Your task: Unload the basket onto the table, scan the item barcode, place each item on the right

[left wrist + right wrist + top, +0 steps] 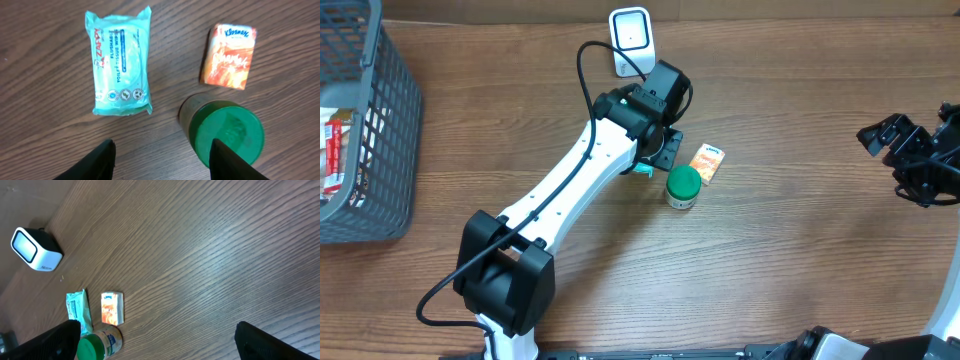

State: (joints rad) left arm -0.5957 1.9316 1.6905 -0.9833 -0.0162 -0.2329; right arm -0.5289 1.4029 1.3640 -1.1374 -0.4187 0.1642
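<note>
as fingers [100,162] gape, wipes [121,62] lie beyond.

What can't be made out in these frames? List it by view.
- Barcodes: none shows on the wipes pack, tissue pack or jar; left wrist sees tops only.
- Overhead: the left arm covers most of the wipes pack.
- Jar label: hidden under its green lid in left wrist; too small in right wrist.
- Basket contents: cut by overhead's left edge, behind mesh.
- Left pincer: only tips, at the frame's bottom edge.
</note>
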